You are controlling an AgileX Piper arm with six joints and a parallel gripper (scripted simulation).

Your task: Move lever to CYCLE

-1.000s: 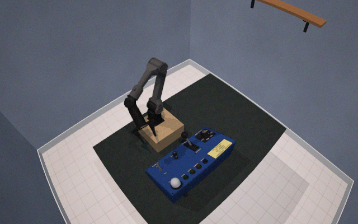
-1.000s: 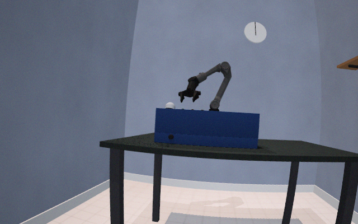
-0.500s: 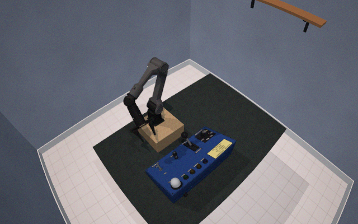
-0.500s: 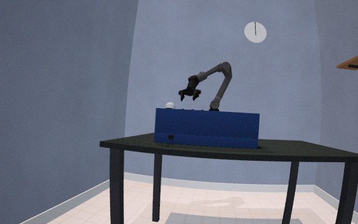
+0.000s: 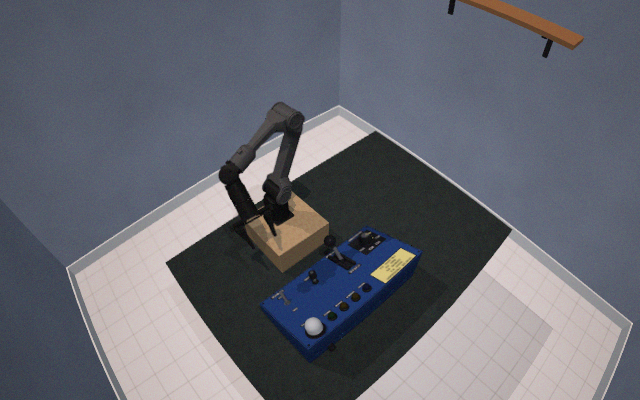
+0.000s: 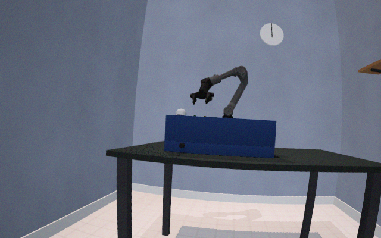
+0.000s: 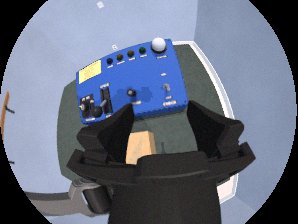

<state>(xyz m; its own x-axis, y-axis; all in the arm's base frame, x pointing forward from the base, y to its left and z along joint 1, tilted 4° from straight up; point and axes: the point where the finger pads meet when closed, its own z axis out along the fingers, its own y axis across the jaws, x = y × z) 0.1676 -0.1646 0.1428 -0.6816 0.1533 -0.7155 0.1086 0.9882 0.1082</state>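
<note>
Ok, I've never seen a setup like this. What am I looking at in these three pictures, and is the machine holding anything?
It is one grey jointed robot arm standing on a tan block on a dark table. One picture looks down from above, one looks from the side at table height, and the round one is from a camera on the arm's wrist. Its gripper is open and holds nothing, hanging in the air above and apart from the blue console. The console carries a ball-topped lever, a white dome button, small round buttons and a yellow label.
</note>
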